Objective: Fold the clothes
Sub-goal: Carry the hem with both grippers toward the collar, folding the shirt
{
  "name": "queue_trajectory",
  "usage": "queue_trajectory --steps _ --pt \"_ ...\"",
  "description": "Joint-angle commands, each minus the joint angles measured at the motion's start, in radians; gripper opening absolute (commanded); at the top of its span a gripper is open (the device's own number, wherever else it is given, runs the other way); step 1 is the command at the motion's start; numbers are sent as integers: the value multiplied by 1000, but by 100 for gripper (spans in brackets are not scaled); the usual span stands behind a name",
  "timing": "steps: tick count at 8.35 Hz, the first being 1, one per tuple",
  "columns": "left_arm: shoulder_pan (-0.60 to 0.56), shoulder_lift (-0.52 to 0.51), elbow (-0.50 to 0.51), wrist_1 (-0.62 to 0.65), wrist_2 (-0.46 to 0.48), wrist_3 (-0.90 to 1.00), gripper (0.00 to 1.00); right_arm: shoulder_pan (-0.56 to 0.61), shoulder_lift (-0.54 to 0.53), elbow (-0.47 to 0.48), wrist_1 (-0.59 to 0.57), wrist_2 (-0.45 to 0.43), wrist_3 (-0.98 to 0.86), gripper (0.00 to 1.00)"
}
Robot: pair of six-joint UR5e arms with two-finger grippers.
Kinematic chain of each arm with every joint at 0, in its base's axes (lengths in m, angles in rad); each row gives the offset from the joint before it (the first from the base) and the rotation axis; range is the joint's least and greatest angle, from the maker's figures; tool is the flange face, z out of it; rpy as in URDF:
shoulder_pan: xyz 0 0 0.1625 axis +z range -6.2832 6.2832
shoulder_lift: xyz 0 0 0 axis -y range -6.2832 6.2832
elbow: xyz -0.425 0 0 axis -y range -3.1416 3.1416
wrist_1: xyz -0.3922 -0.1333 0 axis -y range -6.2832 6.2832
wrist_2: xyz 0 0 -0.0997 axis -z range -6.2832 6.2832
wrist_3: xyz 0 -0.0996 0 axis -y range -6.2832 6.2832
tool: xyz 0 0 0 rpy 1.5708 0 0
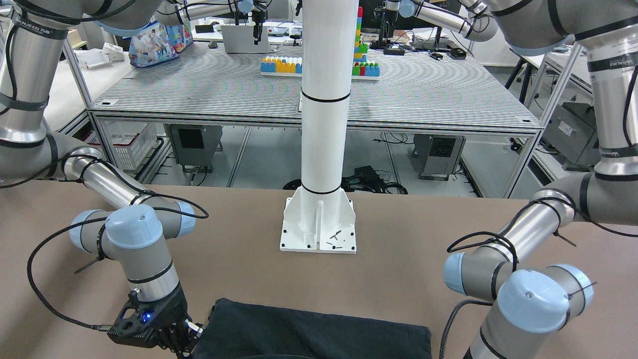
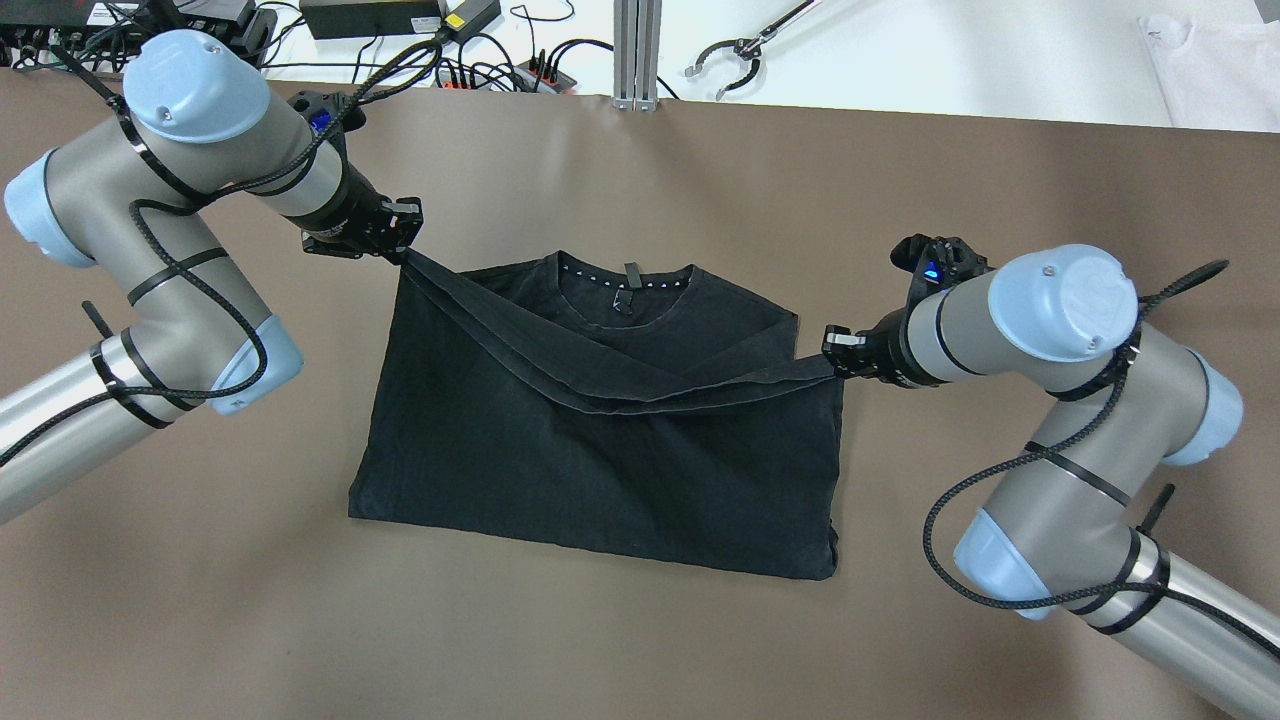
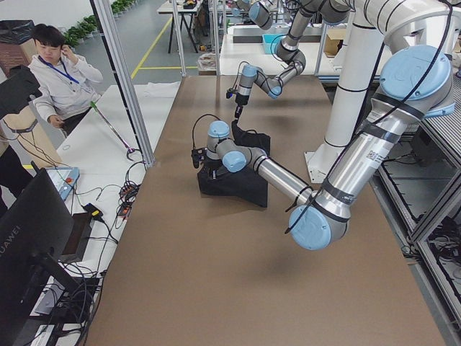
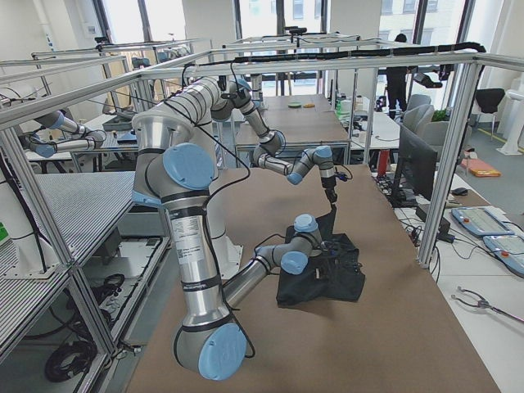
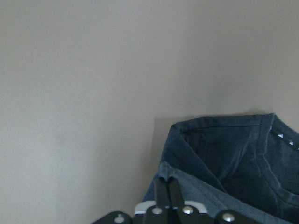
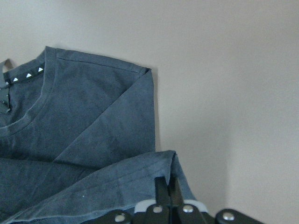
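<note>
The clothes [image 2: 600,440] are one black T-shirt lying flat on the brown table [image 2: 640,640], collar toward the far edge. Its lower hem is lifted and stretched across the shirt, sagging in the middle. My left gripper [image 2: 402,250] is shut on the hem's corner at the shirt's far left. My right gripper [image 2: 832,362] is shut on the other corner at the right edge. In the left wrist view the fingers [image 5: 161,193] pinch dark fabric [image 5: 224,158]. In the right wrist view the fingers [image 6: 162,189] clamp the folded hem [image 6: 107,182]. The front-facing view shows the right gripper [image 1: 192,333] beside the clothes [image 1: 309,329].
The white pillar's base plate [image 1: 319,229] is bolted to the table on the robot's side of the shirt. Cables and power bricks [image 2: 450,50] and a grabber tool [image 2: 735,55] lie beyond the far edge. A person [image 3: 61,72] sits past the table in the exterior left view.
</note>
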Motion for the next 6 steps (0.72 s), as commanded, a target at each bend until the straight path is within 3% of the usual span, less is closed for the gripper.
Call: queue_trajectory --steps 1,6 --pt "32 -2 83 -51 62 31 0 -17 27 -107 7 -23 -3 0" --pt "69 5 132 -97 120 31 0 -7 23 -107 7 -44 -108 0"
